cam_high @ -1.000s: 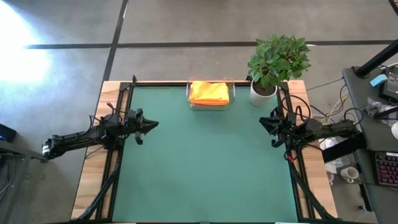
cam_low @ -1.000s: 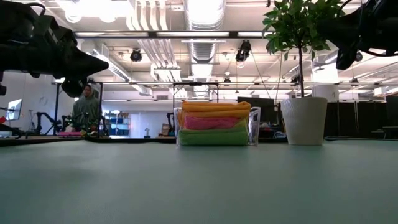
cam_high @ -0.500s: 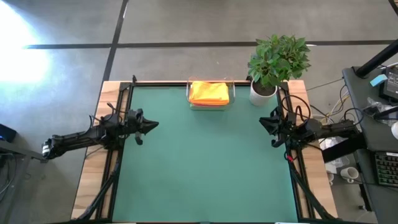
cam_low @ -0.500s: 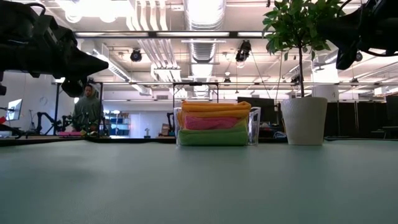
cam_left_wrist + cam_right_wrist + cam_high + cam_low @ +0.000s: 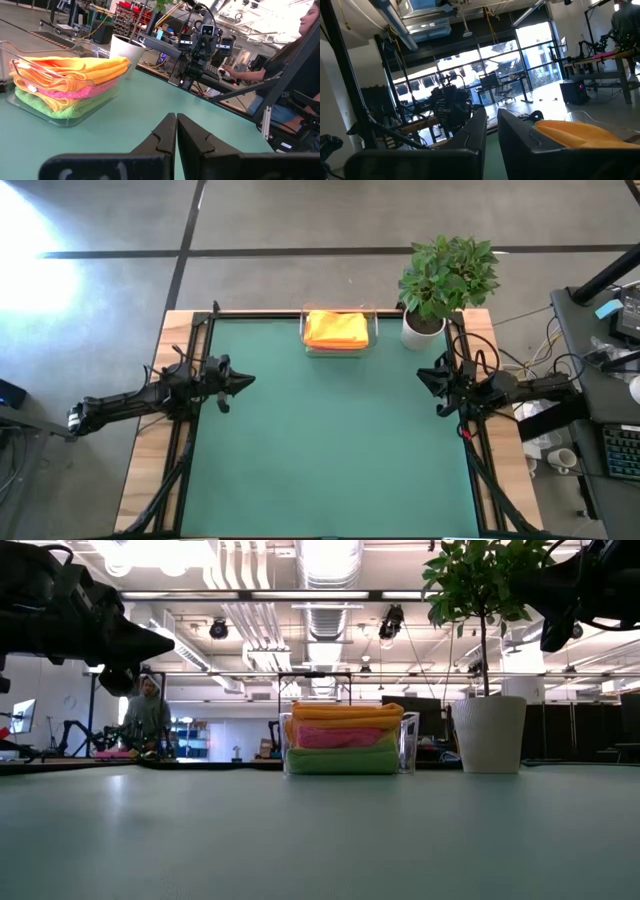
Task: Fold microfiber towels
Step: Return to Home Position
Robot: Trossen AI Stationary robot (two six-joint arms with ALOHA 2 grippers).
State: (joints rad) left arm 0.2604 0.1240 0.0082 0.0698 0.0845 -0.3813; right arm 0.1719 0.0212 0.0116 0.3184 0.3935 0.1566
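The left pincer (image 5: 247, 380) hovers over the left rim of the green surface (image 5: 330, 450). Its two fingers are pressed flat together with nothing between them, and its tip points across toward the other arm. The right pincer (image 5: 422, 377) hangs over the opposite rim and points back at it. Its fingers are drawn in until only a sliver shows between the tips, and it too holds nothing.

The clear plastic tray (image 5: 409, 743) stands at the middle of the far edge. Both pincers are well apart from it, one to each side, and both sit nearer the front than the tray does.

The folded microfiber towels (image 5: 336, 329) lie stacked inside the tray, none of them touching either pincer. The lime green towel (image 5: 340, 762) is at the bottom, the hot pink towel (image 5: 340, 737) lies on it, and an orange towel (image 5: 342, 711) is on top, rising above the tray's walls. The stack lies flat, wider than it is deep, with its long axis along the far edge, running from one arm's side to the other.

A potted plant (image 5: 445, 280) in a white pot stands just beside the tray on the right arm's side.
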